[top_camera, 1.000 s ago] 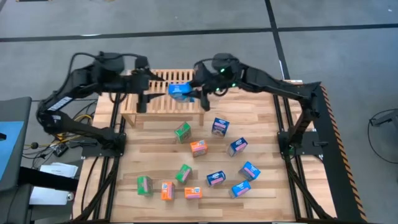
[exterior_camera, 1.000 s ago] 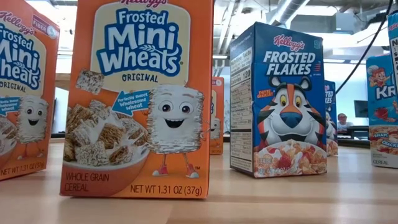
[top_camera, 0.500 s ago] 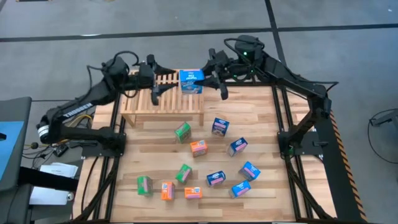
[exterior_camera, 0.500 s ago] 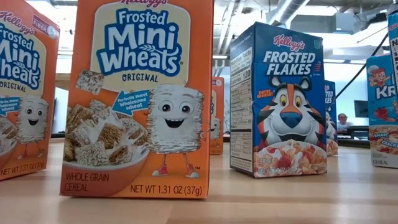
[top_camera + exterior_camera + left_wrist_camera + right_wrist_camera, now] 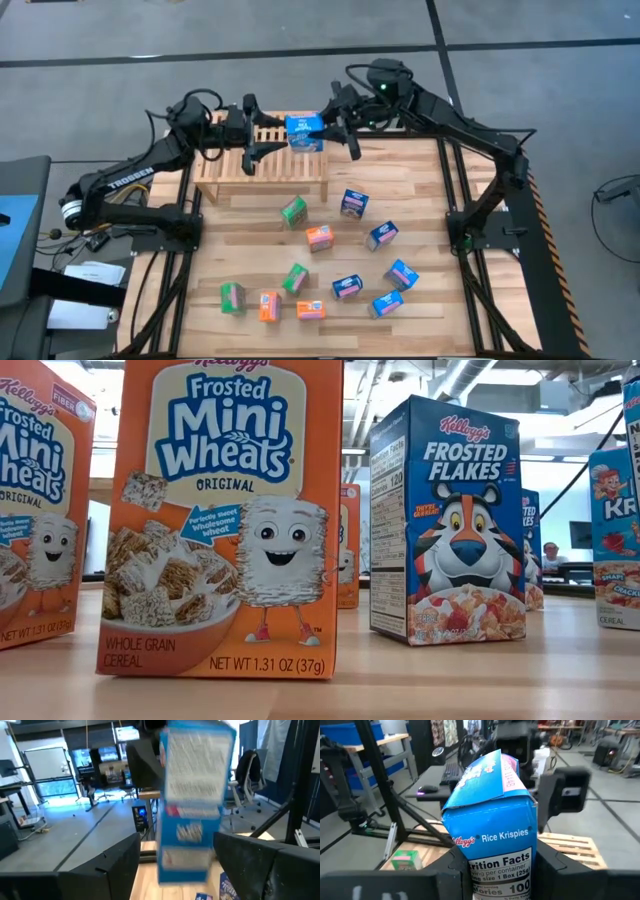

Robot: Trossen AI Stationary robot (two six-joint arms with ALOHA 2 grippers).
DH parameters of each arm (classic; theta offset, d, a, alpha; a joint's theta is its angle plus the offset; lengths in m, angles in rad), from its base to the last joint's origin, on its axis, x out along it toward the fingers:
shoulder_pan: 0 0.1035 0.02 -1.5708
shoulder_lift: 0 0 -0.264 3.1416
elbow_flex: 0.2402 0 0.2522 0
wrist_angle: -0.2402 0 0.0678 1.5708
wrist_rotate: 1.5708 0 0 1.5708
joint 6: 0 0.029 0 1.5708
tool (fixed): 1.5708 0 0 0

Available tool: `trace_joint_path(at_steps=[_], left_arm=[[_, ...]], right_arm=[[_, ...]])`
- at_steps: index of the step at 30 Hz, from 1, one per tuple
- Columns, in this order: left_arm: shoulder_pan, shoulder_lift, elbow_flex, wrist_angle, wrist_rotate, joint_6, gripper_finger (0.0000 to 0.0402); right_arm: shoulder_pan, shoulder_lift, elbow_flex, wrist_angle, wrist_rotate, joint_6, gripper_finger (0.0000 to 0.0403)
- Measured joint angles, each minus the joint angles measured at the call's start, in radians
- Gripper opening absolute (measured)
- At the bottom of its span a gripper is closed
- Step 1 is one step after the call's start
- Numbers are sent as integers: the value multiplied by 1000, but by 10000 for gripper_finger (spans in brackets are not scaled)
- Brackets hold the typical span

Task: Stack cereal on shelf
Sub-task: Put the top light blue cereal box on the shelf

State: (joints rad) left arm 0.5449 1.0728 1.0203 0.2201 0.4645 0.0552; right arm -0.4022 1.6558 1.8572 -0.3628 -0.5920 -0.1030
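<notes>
A blue Rice Krispies cereal box (image 5: pixel 304 132) hangs in the air over the far right part of the light-wood slatted shelf (image 5: pixel 262 172). My right gripper (image 5: pixel 338 128) is shut on it, reaching in from the right. My left gripper (image 5: pixel 256 140) points level at the box from the left. It is open and stands a little short of the box. In the left wrist view its two fingers (image 5: pixel 102 865) frame the blurred box (image 5: pixel 192 800). Several more cereal boxes lie on the tabletop. My right gripper pinches the box between its two fingers (image 5: pixel 452 870), which lie on two opposite faces at the end nearest the gripper (image 5: pixel 500 880). The fingers come about level from the table's right. The box is lifted clear of the shelf, its narrow nutrition panel toward the wrist.
Several loose boxes in blue (image 5: pixel 352 203), green (image 5: pixel 293 211) and orange (image 5: pixel 319 237) are scattered over the plank tabletop's middle and near half. In the low view an orange Mini Wheats box (image 5: pixel 230 520) and a blue Frosted Flakes box (image 5: pixel 450 525) stand upright close by.
My right gripper has carried the blue box up and toward the table's far edge, a little to the right, and the box has turned about in the hold. My left gripper has tipped up from pointing down over the shelf to level and moved to the right, facing the box.
</notes>
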Motion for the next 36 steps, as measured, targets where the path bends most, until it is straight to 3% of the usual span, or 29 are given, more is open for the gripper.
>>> trace_joint_path(at_steps=[10, 16, 36], left_arm=[[-18, 27, 0, 37, -11, -13, 294], [-23, 27, 0, 45, -56, -6, 297], [-60, 80, 0, 86, -59, -12, 231]], right_arm=[[0, 35, 0, 29, -5, 6, 153], [1, 35, 1, 52, -11, 2, 155], [9, 34, 2, 99, -13, 26, 156]])
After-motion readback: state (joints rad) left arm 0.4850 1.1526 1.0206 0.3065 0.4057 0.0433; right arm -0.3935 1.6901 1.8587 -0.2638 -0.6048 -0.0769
